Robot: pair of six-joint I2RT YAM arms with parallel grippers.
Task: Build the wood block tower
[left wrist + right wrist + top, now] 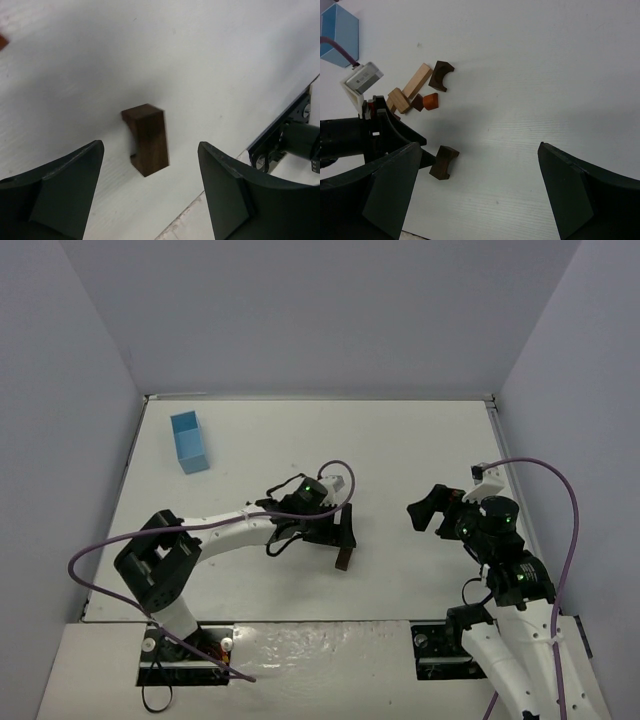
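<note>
Left pincer: left gripper [340, 532] spread wide, its fingers [65, 195] on either side of the dark brown block [146, 139], touching neither face.
Dark brown block: upright on the table [420, 440], alone, just at 6 o'clock from the left gripper in the top view.
Left arm [230, 530]: stretched low from its base toward 2 o'clock.
Right pincer: right gripper [428, 512] fully spread, holding nothing, pointing to 9 o'clock.
Right arm [515, 575]: folded near the table's 4 o'clock edge.
Other wood blocks [417, 81]: a loose cluster at 11 o'clock from the dark block in the right wrist view.
Blue box [189, 442]: 10 o'clock corner.
</note>
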